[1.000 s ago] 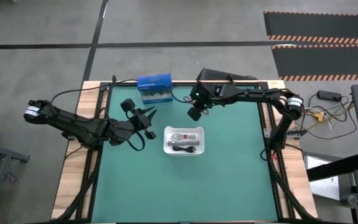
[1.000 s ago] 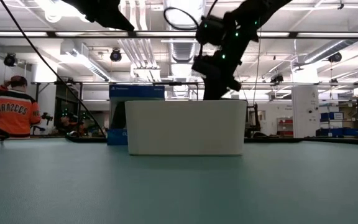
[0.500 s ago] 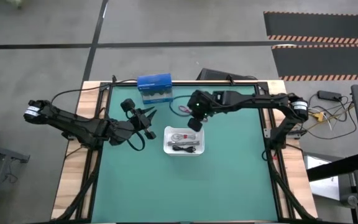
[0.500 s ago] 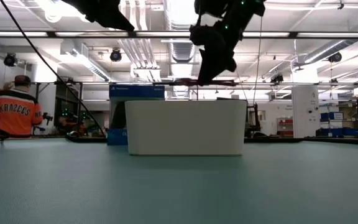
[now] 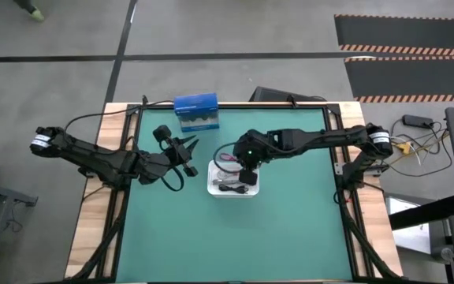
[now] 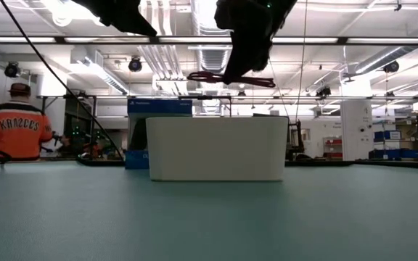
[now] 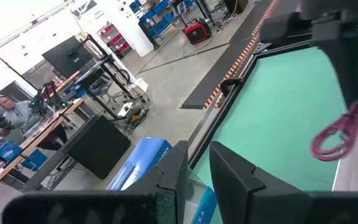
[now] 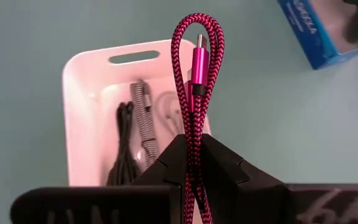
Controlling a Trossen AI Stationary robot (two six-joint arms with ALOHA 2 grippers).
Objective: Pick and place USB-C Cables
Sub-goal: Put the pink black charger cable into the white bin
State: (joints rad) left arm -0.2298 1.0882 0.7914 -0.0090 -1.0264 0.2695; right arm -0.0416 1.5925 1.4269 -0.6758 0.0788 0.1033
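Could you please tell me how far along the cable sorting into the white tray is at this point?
Three small cables, black, grey braided and whitish, already lie in the white plastic tray. The right gripper is shut on the magenta braided USB-C cable, held above the tray. Left to do: lower and release it. The left gripper waits beside the tray.
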